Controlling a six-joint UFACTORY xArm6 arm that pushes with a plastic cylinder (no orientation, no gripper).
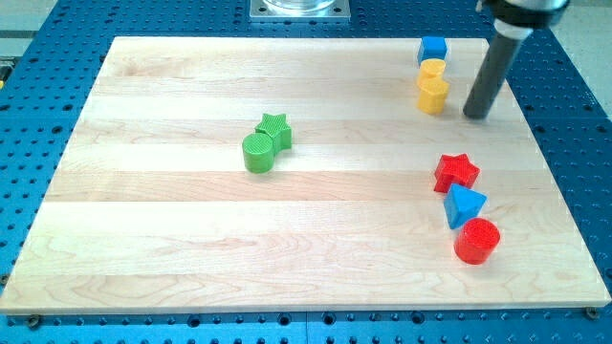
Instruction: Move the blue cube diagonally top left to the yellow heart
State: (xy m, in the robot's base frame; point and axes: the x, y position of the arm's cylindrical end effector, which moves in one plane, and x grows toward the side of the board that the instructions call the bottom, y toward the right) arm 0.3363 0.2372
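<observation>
**My tip moves beside the yellow blocks**

The small blue cube (433, 48) sits at the top right of the pale wooden tabletop (172, 248), touching the yellow heart above the yellow hexagon (433, 94). My tip (473, 116) is just right of the hexagon. I have no fingers, only a dark rod for pushing.
</observation>
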